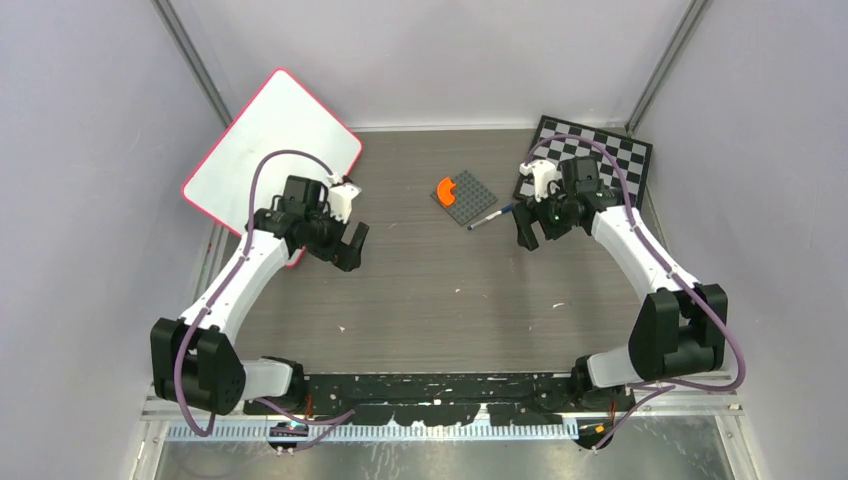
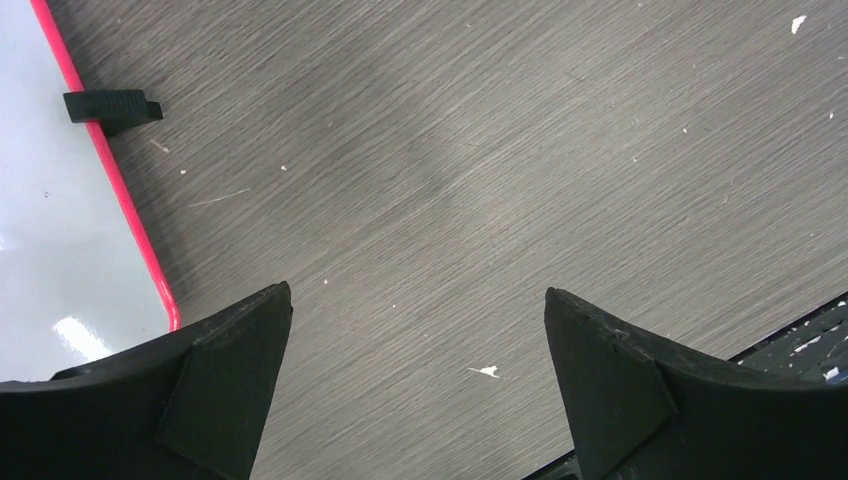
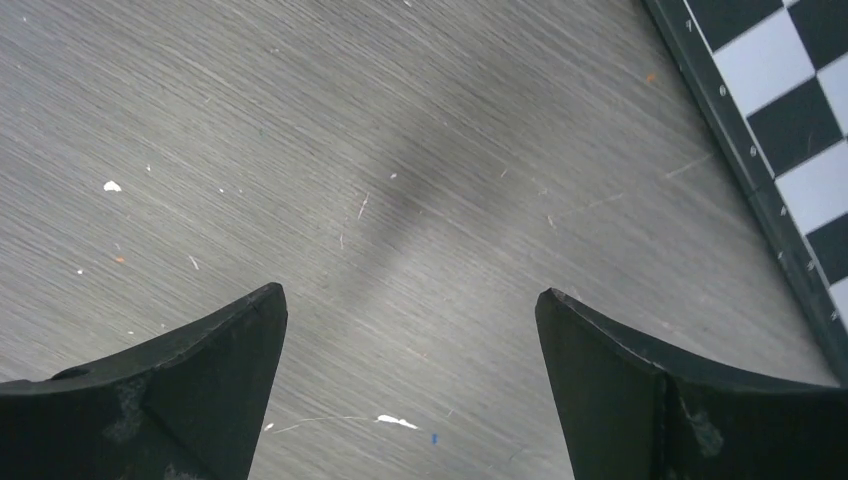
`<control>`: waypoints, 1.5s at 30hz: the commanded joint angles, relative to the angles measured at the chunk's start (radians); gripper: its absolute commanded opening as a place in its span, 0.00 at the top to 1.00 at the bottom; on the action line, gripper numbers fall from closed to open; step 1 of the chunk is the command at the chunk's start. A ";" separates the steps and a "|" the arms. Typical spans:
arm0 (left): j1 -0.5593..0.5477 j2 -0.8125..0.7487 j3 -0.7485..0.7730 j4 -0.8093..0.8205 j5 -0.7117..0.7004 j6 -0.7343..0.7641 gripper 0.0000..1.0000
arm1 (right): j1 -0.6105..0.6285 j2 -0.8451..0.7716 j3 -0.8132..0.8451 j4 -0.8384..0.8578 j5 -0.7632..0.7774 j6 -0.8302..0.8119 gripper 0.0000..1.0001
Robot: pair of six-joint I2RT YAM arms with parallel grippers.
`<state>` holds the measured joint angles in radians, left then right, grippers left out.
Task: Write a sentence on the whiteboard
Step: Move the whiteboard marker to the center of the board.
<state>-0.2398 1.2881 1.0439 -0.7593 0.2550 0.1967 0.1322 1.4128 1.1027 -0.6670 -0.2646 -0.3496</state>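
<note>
The whiteboard (image 1: pixel 270 150) lies tilted at the far left, white with a red-pink rim, and its face is blank. No sentence shows on it. Its corner also shows in the left wrist view (image 2: pixel 50 230). A marker (image 1: pixel 490 217) with a blue end lies on the table between the grey plate and my right gripper. My left gripper (image 1: pixel 345 250) is open and empty over bare table, just right of the whiteboard's near edge; its jaws stand wide apart (image 2: pixel 418 300). My right gripper (image 1: pixel 538 235) is open and empty just right of the marker, jaws wide apart (image 3: pixel 410 295).
A grey studded plate (image 1: pixel 468 202) with an orange piece (image 1: pixel 444 188) lies mid-table. A checkered board (image 1: pixel 600 155) sits at the far right, its edge in the right wrist view (image 3: pixel 790 120). A small black ridged piece (image 2: pixel 110 105) lies across the whiteboard's rim. Walls close in on both sides.
</note>
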 commanded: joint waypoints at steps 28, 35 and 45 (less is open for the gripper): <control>0.005 -0.055 0.005 0.001 0.041 0.019 0.00 | 0.065 0.725 0.694 -0.335 -0.164 -0.761 0.16; 0.005 -0.048 -0.004 0.008 0.035 0.026 0.00 | 0.066 0.798 0.773 -0.302 -0.153 -0.777 0.16; 0.005 -0.036 -0.006 0.017 0.014 0.028 0.00 | 0.073 0.922 0.842 -0.329 -0.131 -0.817 0.21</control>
<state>-0.2398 1.2491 1.0420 -0.7589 0.2768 0.2157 0.1959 2.2913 1.8915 -0.9752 -0.4049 -1.1294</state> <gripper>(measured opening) 0.996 0.825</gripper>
